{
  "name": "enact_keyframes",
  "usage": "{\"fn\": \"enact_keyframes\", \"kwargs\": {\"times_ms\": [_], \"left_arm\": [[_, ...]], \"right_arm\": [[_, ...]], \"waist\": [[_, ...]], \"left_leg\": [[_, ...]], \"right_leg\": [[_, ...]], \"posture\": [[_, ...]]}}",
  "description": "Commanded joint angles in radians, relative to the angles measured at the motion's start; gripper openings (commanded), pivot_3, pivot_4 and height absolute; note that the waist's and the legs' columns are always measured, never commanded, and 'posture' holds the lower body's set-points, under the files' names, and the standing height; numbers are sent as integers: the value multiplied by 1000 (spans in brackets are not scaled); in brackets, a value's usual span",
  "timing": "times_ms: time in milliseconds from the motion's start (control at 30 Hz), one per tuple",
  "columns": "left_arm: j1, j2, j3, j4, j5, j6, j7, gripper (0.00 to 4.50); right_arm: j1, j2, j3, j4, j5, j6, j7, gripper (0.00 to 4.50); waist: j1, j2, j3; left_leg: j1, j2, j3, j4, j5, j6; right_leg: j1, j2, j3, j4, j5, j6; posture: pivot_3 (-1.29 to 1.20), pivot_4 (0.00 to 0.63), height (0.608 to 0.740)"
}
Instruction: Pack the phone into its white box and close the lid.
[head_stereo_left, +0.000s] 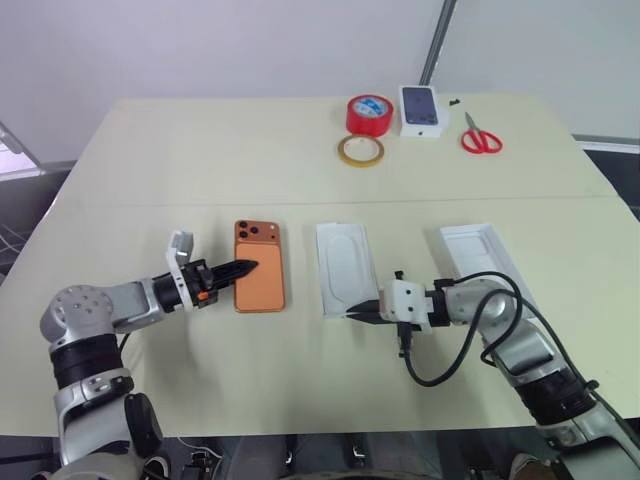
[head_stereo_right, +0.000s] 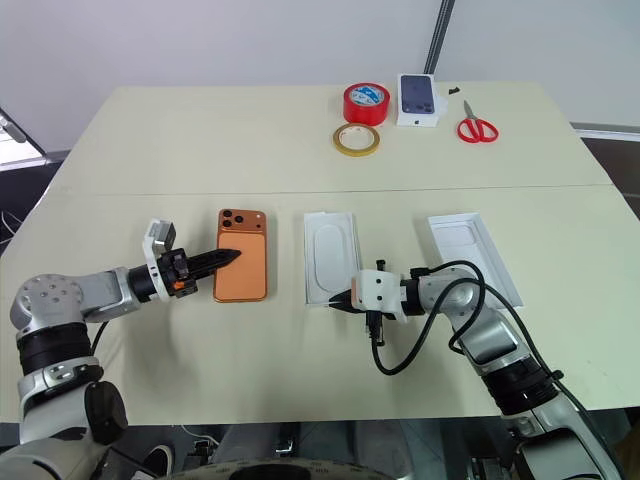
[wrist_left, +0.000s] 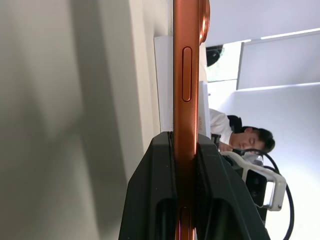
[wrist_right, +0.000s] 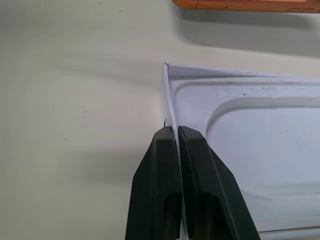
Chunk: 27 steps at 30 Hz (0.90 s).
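A wide cream table (head_stereo_left: 200, 150) takes most of the scene, and a thin seam crosses its top from side to side. Behind the table stands a plain white wall (head_stereo_left: 200, 50). A dark grey post (head_stereo_left: 437, 40) rises slanted behind the table's far edge, right of the middle. Left of the table, dark floor (head_stereo_left: 30, 200) shows. Right of the table, beyond the far corner, more dark floor (head_stereo_left: 612, 158) shows. The light is soft and even.
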Motion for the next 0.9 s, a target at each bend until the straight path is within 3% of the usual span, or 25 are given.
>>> {"fn": "enact_keyframes", "kwargs": {"times_ms": [33, 167, 400, 533, 667, 833, 900], "left_arm": [[-53, -8, 29, -16, -45, 17, 0, 0], [-144, -51, 67, 8, -62, 36, 37, 0], [-207, -146, 52, 12, -51, 30, 91, 0], [-205, -177, 9, 35, -28, 2, 96, 0], [-198, -185, -37, 30, -24, -31, 84, 0], [-180, -172, -86, 27, -20, -56, 55, 0], [-171, -168, -103, 25, -20, -62, 45, 0]], "right_arm": [[-9, 23, 14, -105, 19, 102, -31, 49], [3, 41, 55, -187, -12, 232, -76, 49], [-11, 60, 87, -204, -33, 281, -127, 49], [-14, 59, 83, -197, -23, 269, -125, 1359], [-12, 41, 2, -263, 85, 277, -85, 3379], [8, -55, -127, -358, 240, 348, -14, 3379], [42, -119, -169, -329, 229, 321, 3, 3379]], "waist": [[0, 0, 0], [4, -1, 0], [-1, -1, 0], [-1, -1, 0], [1, -1, 0], [1, -1, 0], [2, -1, 0]], "left_leg": [[0, 0, 0, 0, 0, 0], [0, 0, 0, 1, 0, 0], [0, 0, 0, 1, 0, 0], [0, 0, 0, 2, 1, -1], [0, 0, 0, 2, 1, -1], [0, 0, 0, 2, 1, -1], [0, 0, 0, 2, 1, -1]], "right_leg": [[0, 0, 0, 0, 0, 0], [0, 0, 0, 0, 0, 0], [0, 1, 0, 0, 0, 0], [0, 1, 0, 1, 0, 0], [0, 1, 0, 1, 0, 0], [0, 1, 0, 1, 0, 0], [0, 1, 0, 1, 0, 0]], "posture": [[0, 150, 740], [0, 150, 740], [0, 150, 740], [0, 150, 740], [0, 150, 740], [0, 150, 740], [0, 150, 740]]}}
